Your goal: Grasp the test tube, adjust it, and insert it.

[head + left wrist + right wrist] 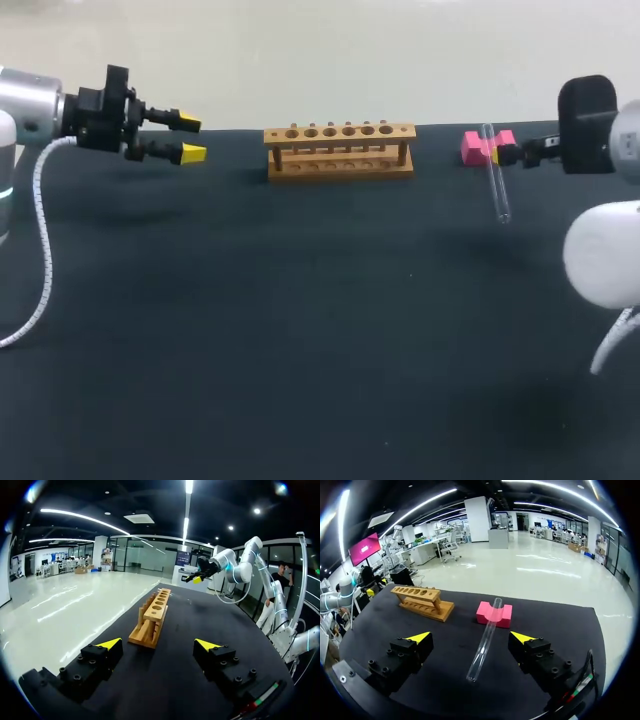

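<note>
Test tube (485, 640): clear, probably glass; judged light, stiff, slippery, breakable. One end sits in the pink block (494, 614), the other on the tabletop (300, 330), right of the wooden rack (340, 150). Suggested hold: mid-length, gentle squeeze.
Right tool (471, 638): fingers apart, tube ahead, untouched.
Left tool (192, 138): fingers apart, well away.

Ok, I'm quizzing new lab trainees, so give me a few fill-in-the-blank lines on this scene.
The test tube rests one end on the ___ block.
Every hole in the wooden rack is ___.
The left gripper and right gripper are both ___.
Missing: pink; empty; open.
</note>
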`<state>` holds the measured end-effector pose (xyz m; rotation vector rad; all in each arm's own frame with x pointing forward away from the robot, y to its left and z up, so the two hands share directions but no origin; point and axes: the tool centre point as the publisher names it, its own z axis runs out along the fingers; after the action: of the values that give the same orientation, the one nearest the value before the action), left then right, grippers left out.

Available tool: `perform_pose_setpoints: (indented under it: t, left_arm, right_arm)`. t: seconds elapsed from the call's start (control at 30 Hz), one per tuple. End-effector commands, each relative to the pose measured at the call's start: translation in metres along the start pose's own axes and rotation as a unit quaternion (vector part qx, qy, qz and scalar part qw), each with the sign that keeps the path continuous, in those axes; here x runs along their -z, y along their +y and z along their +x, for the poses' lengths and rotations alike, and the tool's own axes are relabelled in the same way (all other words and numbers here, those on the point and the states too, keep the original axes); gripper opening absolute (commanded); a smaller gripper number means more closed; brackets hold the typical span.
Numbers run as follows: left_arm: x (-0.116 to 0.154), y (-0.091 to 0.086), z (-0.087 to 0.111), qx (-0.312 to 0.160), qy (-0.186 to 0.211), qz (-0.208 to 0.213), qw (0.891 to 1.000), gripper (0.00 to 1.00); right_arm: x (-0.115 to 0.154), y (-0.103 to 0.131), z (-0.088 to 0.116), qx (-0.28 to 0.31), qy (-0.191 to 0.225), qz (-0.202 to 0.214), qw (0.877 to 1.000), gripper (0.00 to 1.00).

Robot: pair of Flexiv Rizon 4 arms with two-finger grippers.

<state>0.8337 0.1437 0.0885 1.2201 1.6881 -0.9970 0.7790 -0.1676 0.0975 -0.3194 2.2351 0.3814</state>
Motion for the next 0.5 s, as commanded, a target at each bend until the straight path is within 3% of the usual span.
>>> perform_pose_setpoints:
  t: [0.03,0.5]
  left_arm:
    - [0.0,0.0,0.001,-0.001,-0.001,0.0,1.0,1.0]
    - [0.0,0.0,0.001,-0.001,-0.001,0.0,1.0,1.0]
  right_arm:
    - [-0.015,0.001,0.001,-0.003,0.0,0.158,0.987,1.0]
    - [-0.063,-0.008,0.018,-0.039,-0.003,0.211,0.977,1.0]
